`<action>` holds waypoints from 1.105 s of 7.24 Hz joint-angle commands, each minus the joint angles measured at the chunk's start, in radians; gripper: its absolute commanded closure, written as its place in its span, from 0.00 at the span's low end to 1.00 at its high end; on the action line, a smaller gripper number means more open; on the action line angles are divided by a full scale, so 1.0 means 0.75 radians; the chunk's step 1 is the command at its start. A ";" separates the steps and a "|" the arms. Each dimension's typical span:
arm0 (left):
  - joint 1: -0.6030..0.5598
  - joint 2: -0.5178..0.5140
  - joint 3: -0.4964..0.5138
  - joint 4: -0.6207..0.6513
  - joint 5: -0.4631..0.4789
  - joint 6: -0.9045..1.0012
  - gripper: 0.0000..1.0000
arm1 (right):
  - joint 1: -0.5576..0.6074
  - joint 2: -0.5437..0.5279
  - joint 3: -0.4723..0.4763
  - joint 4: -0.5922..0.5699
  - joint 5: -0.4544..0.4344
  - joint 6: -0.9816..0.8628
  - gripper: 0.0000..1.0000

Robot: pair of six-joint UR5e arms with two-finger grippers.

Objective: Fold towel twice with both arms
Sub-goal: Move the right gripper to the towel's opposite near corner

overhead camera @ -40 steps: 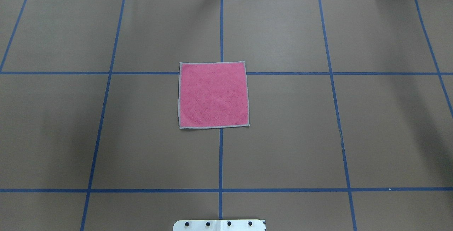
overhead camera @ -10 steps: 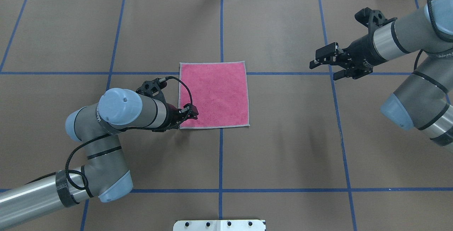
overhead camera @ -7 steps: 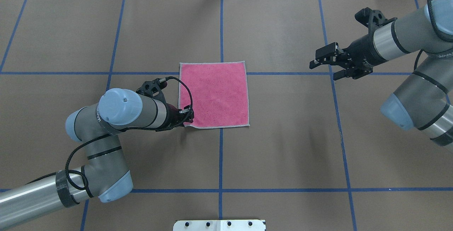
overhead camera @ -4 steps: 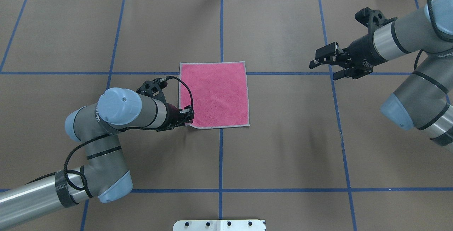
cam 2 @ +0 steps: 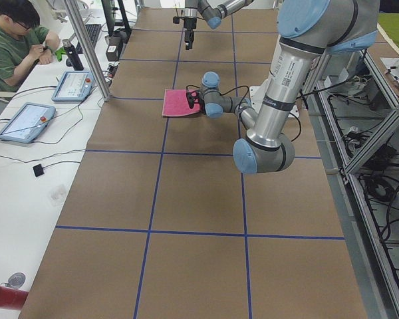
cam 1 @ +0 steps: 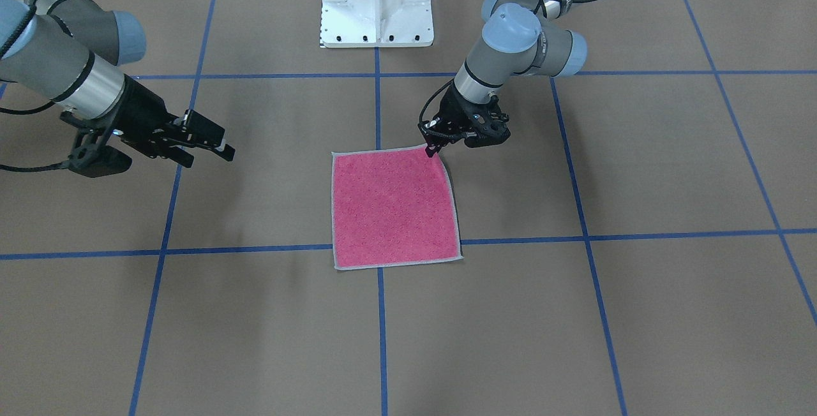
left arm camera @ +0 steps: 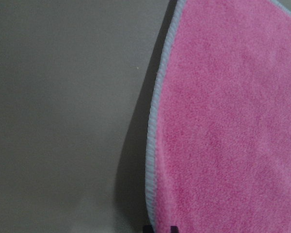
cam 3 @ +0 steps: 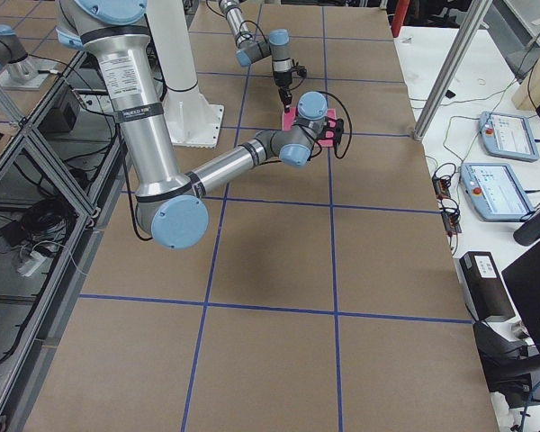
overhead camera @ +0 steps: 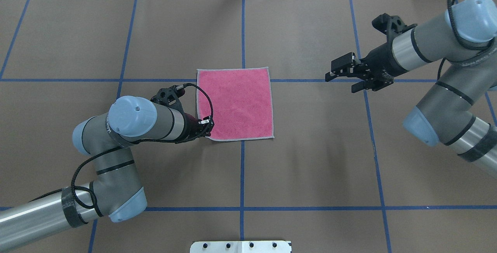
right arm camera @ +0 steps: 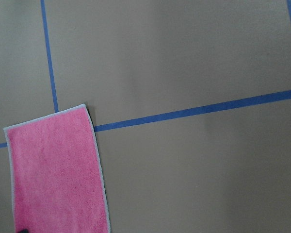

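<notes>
The pink towel (overhead camera: pixel 237 101) lies flat at the table's middle, pink face up, with a light grey border; it also shows in the front view (cam 1: pixel 394 208). My left gripper (overhead camera: pixel 206 127) is shut on the towel's near left corner; in the front view this gripper (cam 1: pixel 434 145) is on the right. The left wrist view shows the towel's raised edge (left arm camera: pixel 153 145) with a shadow beneath. My right gripper (overhead camera: pixel 341 79) is open and empty, off to the towel's right, level with its far edge. The right wrist view shows the towel (right arm camera: pixel 58 170) at lower left.
The white bolted pedestal base (cam 1: pixel 376 1) stands at the robot's side of the table. Blue tape lines (overhead camera: pixel 242 175) cross the brown table cover. An operator (cam 2: pixel 13 40) sits beyond the far edge with tablets (cam 2: pixel 23 123) beside him.
My left arm came in and shut its gripper on the towel's near left corner. My right arm came in and has just moved left toward the towel.
</notes>
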 commanded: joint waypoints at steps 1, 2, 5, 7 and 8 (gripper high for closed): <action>0.000 -0.003 -0.001 0.001 0.002 0.000 1.00 | -0.117 0.045 -0.013 -0.001 -0.070 0.000 0.01; 0.000 -0.003 -0.001 0.001 0.002 0.000 1.00 | -0.158 0.093 -0.034 -0.005 -0.134 0.006 0.01; 0.000 -0.021 -0.001 0.003 0.002 -0.002 1.00 | -0.326 0.237 -0.161 0.001 -0.403 0.164 0.01; 0.000 -0.021 0.001 -0.001 0.002 0.000 1.00 | -0.401 0.255 -0.169 0.001 -0.512 0.166 0.01; 0.000 -0.021 0.001 -0.001 0.002 0.000 1.00 | -0.426 0.255 -0.181 0.001 -0.523 0.186 0.01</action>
